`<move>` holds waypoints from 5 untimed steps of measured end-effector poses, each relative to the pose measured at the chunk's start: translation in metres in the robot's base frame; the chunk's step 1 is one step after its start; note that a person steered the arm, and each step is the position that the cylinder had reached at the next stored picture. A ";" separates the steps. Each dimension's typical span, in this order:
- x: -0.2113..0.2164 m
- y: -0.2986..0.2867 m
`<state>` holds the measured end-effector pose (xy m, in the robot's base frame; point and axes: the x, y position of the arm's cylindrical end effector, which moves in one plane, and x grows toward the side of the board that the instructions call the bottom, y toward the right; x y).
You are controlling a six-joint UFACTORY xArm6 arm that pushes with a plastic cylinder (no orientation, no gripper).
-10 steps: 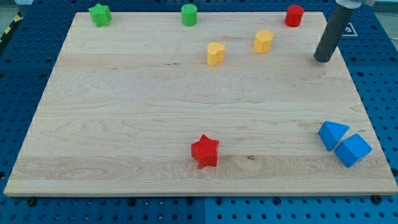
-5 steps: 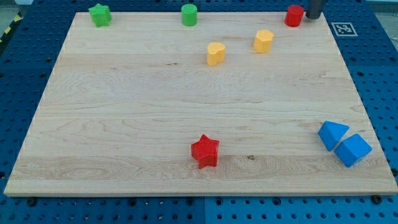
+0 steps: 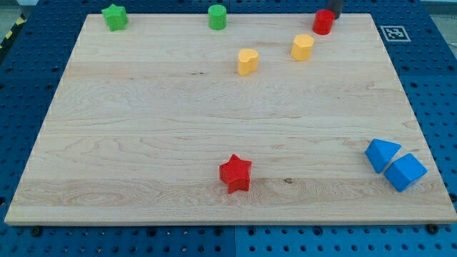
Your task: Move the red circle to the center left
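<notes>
**Tip behind red circle at far right, push to centre left not yet made**

Look at the far edge, right of middle: the red circle [image 3: 323, 22] sits there on the board [image 3: 143, 128], a long way from the centre left where it has to go. My tip [image 3: 333, 14] is just beside it on its far-right side, touching or nearly so; only the rod's short dark end shows, cut off by the picture edge. That placement makes sense to me: contact from the far right drives the block left and nearer, which is the way the goal lies. There is no claw on this rig, only the rod, so there is nothing open or clenched to report, and nothing is grasped.

Watch what lies in the path. The yellow hexagon [image 3: 303, 47] is near the red circle, just left and nearer, and the yellow heart [image 3: 248, 61] is a bit further along the same diagonal. I judge a straight push toward centre left would clip one or both. Going left along the far edge first meets the green cylinder [image 3: 217, 16], with the green star [image 3: 114, 16] at the far-left corner.

Out of the way are the red star [image 3: 235, 173], near edge at middle, and the two blue blocks [image 3: 395, 164], touching each other at near right. The centre-left area looks free.
</notes>
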<state>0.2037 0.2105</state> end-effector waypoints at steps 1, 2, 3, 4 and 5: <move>0.013 0.000; 0.016 -0.002; 0.033 -0.002; 0.044 -0.009; 0.048 -0.030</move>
<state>0.2521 0.1807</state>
